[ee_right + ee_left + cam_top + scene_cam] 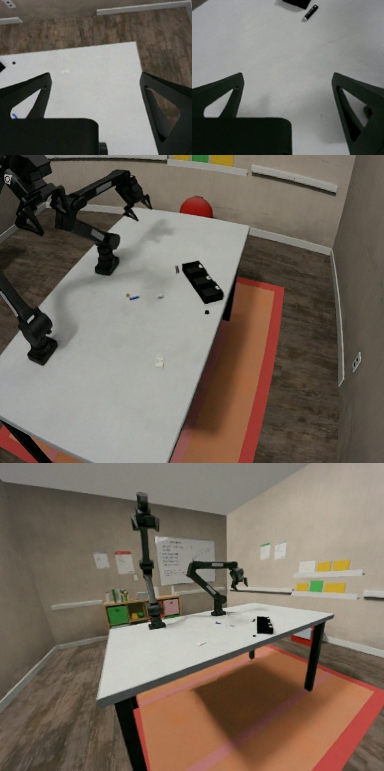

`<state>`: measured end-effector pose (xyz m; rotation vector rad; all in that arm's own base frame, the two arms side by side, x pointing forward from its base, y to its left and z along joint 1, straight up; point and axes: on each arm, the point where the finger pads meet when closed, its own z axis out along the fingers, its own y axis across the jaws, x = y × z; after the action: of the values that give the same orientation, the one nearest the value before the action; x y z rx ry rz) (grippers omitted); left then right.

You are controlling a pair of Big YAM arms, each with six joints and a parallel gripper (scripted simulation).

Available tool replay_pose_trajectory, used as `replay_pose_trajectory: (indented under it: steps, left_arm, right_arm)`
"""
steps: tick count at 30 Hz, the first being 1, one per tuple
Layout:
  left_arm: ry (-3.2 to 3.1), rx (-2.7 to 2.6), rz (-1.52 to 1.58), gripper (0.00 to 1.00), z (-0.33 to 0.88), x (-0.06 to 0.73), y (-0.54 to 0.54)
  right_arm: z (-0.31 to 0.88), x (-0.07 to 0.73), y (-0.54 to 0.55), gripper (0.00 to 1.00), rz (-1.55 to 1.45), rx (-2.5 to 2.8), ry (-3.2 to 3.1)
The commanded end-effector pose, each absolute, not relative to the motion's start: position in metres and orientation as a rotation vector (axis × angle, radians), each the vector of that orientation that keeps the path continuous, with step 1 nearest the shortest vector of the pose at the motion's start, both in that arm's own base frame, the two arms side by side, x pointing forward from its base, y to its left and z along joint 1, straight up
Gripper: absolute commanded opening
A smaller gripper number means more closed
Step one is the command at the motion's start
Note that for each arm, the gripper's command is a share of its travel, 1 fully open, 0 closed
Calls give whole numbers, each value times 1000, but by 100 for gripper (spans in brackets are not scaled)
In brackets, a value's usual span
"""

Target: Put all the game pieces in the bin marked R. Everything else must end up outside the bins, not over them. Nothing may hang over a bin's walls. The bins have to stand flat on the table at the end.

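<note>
A black three-part bin block [212, 300] [265, 632] [1, 66] stands on the table; its white labels are unreadable. A black stick with a silvery end [177, 269] [311, 13] lies beside it. A small black piece [207, 312] [254, 636] [14, 63] lies off its near end. A blue piece [134, 298] [218, 623], a small yellow-brown piece [128, 295] and a greyish piece [160, 296] lie mid-table. A flat white item [159, 360] [200, 643] [65, 72] lies nearer. My left gripper [144, 213] [287, 77] and right gripper [95, 73] are open, empty and high above the table.
The table [115, 395] [145, 663] ends just past the bin block on its long side. In the top view the right arm rises out of view at the left, and its gripper shows at the top left, overlapping the left arm's elbow.
</note>
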<state>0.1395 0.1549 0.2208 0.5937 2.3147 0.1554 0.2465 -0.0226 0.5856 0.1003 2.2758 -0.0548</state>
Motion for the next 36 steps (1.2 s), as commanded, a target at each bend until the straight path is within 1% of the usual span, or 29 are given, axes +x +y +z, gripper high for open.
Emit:
replay_pose_trajectory:
  steps: [1,11,36]
  left_arm:
    - [2314,597,163,100,223,140,156]
    - [2314,597,163,100,223,140,156]
    - [2315,594,155,100,221,139,155]
  right_arm:
    - [603,241,-37,100,-80,168,2249]
    - [603,236,-60,100,-132,277,2241]
    - [603,235,-63,100,-140,295,2239]
